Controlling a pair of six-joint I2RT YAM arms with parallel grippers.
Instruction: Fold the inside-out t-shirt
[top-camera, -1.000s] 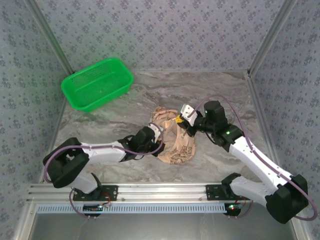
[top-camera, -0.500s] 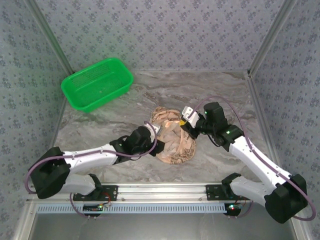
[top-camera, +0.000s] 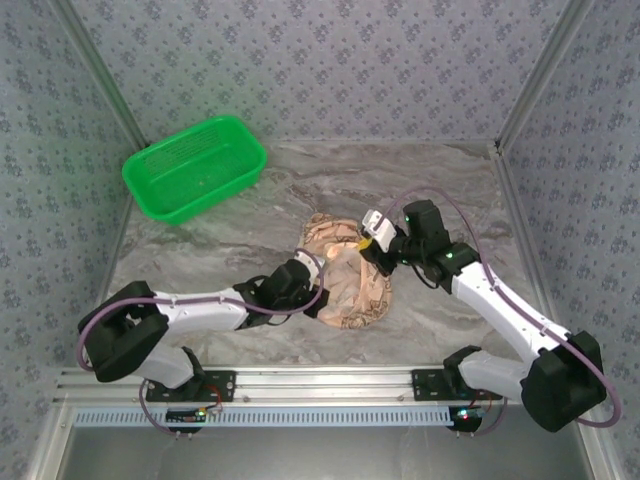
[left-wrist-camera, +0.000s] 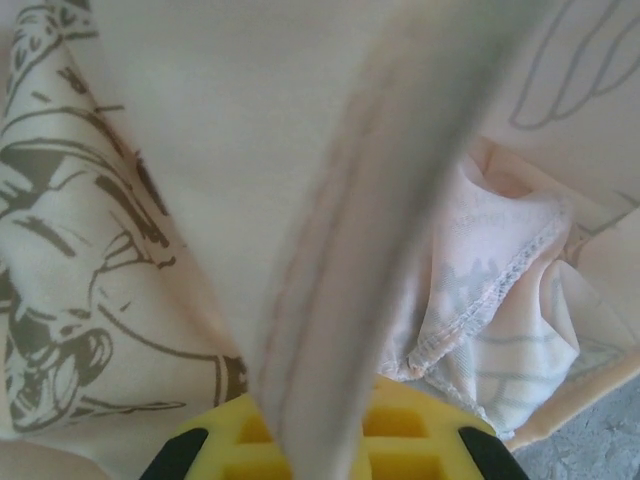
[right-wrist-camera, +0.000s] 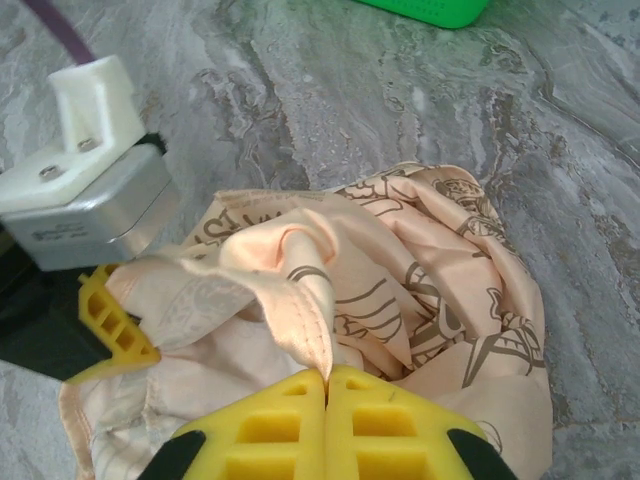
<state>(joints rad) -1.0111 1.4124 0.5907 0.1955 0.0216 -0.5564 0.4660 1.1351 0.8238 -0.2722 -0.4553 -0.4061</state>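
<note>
On the table (top-camera: 450, 190), left gripper (top-camera: 312, 268) clamping the crumpled t-shirt (top-camera: 350, 288) at 9 o'clock, right gripper (right-wrist-camera: 327, 378) pinching at 1 o'clock.

T-shirt (top-camera: 350, 290) peach, brown prints; basket (top-camera: 195, 170) green; table (top-camera: 450, 190) grey marbled.

A bright green rectangular plastic mesh basket (top-camera: 195, 166) sat at ten o'clock on the grey-veined marble-patterned tabletop (top-camera: 440, 180), which was enclosed by blue-grey floral-patterned walls (top-camera: 330, 60).
</note>
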